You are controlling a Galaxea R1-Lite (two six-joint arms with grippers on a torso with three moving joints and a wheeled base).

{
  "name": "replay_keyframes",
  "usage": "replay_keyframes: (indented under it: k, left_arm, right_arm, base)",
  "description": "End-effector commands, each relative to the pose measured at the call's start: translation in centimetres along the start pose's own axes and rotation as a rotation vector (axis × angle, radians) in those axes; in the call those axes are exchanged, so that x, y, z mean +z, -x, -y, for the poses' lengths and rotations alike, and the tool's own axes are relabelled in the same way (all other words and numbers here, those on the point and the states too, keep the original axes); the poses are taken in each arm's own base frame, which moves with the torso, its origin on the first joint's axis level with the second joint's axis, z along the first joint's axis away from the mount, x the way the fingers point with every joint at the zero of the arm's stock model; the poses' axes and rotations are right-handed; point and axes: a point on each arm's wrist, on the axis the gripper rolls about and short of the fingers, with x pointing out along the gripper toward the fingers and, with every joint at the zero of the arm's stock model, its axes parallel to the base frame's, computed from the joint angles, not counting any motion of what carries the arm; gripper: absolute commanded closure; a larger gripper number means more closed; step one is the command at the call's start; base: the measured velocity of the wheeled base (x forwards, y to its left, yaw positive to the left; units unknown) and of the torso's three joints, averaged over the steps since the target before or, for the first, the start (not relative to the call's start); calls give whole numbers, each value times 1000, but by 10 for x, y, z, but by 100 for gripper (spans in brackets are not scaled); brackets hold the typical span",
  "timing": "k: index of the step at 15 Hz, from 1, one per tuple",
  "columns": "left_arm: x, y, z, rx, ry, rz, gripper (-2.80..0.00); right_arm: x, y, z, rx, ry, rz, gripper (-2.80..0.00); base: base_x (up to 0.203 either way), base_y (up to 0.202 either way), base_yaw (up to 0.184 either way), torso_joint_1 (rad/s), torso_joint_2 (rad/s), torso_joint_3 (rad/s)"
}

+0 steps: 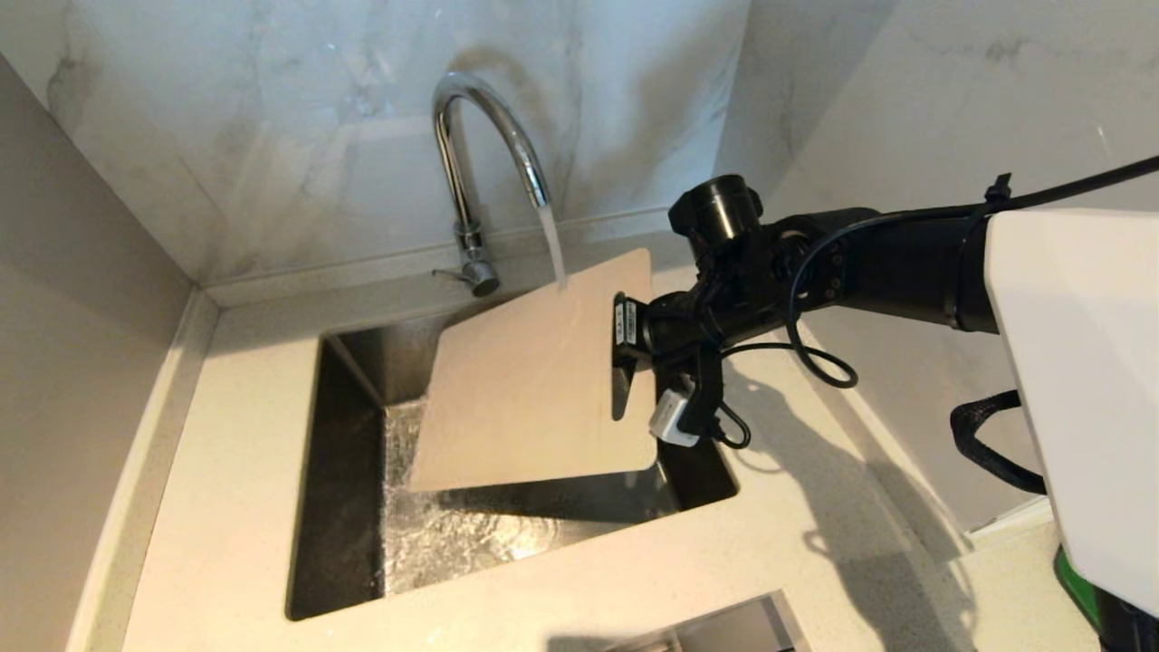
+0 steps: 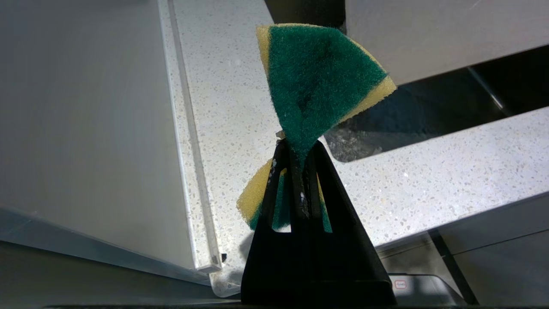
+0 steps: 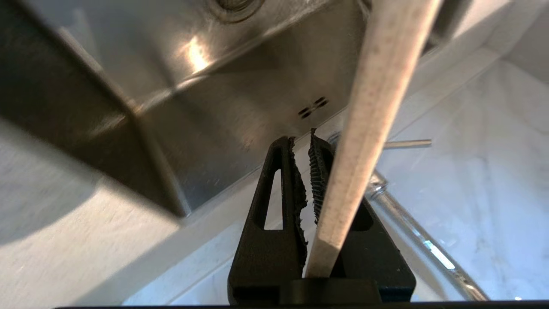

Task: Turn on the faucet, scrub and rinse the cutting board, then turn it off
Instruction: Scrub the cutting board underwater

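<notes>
Right pincer (image 1: 625, 349) grips one cutting board (image 1: 534, 380) under one faucet (image 1: 471, 172).

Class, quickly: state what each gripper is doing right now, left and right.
Left gripper: shut on the sponge.
Right gripper: shut on the cutting board, held tilted under the faucet stream.

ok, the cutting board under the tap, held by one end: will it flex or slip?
Probably stiff: the cutting board juts out over the sink without sagging, gripped only at its handle end by the right claw. Likely slippery, since water from the faucet runs down its smooth face. It looks thin, so probably light.
</notes>
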Motion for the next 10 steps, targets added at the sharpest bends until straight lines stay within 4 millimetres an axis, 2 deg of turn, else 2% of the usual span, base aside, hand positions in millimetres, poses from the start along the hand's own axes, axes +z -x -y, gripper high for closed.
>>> replay_keyframes:
  k: [1,10]
  left_arm:
    - [0,0,0,0,0,1,0]
    - [0,0,0,0,1,1,0]
  right_arm:
    - [-4,-2,1,-27,31,-34,0]
    - [-5,-11,2,-71,42,-46,0]
  base:
    - [0,0,0,0,0,0]
    - [0,0,0,0,0,0]
